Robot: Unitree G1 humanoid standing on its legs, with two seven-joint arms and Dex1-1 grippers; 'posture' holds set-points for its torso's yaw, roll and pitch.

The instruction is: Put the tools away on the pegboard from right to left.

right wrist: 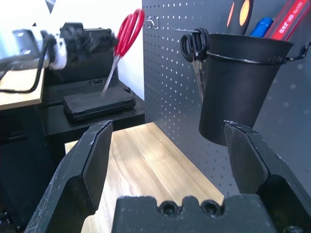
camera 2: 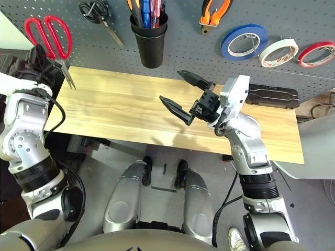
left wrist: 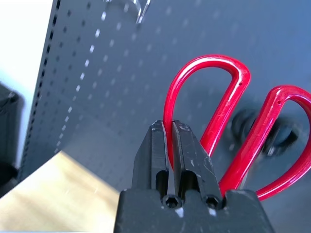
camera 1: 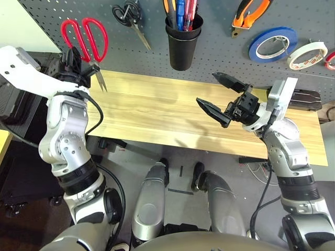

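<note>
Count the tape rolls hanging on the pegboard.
3, side by side at the right end of the pegboard: the blue tape roll, the off-white tape roll next to it, and the red tape roll farthest right.

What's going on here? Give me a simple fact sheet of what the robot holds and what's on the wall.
left gripper: shut on one loop of the red-handled scissors, raised in front of the pegboard
right gripper: open, holding nothing, above the wooden table
on the pegboard: black-handled scissors, black cup with tools in it, orange-and-black-handled pliers, blue tape roll, off-white tape roll
</note>
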